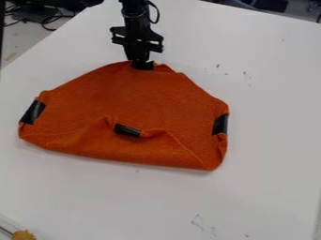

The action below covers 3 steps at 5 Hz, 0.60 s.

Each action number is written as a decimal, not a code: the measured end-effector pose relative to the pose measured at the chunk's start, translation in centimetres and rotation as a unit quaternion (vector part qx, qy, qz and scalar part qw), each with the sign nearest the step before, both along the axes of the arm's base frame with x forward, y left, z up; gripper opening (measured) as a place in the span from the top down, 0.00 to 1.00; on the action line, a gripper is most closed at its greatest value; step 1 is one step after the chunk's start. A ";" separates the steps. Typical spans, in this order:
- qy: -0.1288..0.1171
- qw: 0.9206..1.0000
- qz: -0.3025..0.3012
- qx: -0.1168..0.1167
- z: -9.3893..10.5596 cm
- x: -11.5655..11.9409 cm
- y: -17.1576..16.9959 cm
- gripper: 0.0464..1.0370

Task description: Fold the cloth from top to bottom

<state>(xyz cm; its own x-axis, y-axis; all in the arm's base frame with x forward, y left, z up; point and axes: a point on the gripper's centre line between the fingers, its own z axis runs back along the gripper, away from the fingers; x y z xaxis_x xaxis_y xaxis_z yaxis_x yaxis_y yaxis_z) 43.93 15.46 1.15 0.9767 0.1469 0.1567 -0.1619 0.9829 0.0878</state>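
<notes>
Orange fabric cloth [132,103] with black tape patches [128,130], broadest side to side on the white tabletop [270,108], and the black robot gripper [143,63] right at its top peak! Open or gripping? Can't tell. The fold should run straight down-view from there.
</notes>
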 end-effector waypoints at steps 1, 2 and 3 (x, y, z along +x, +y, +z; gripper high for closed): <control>0.003 1.000 -0.001 0.017 0.5 0.2 -0.5 0.90; 0.001 1.000 0.000 0.029 1.7 0.1 -0.4 0.96; -0.007 0.999 0.004 0.034 3.3 -0.6 -1.4 0.97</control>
<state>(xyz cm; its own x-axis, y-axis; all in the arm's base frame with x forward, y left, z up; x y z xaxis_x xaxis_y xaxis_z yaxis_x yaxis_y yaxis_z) 43.37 14.05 4.49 0.9730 0.1441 0.1804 -0.1724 0.9731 0.1528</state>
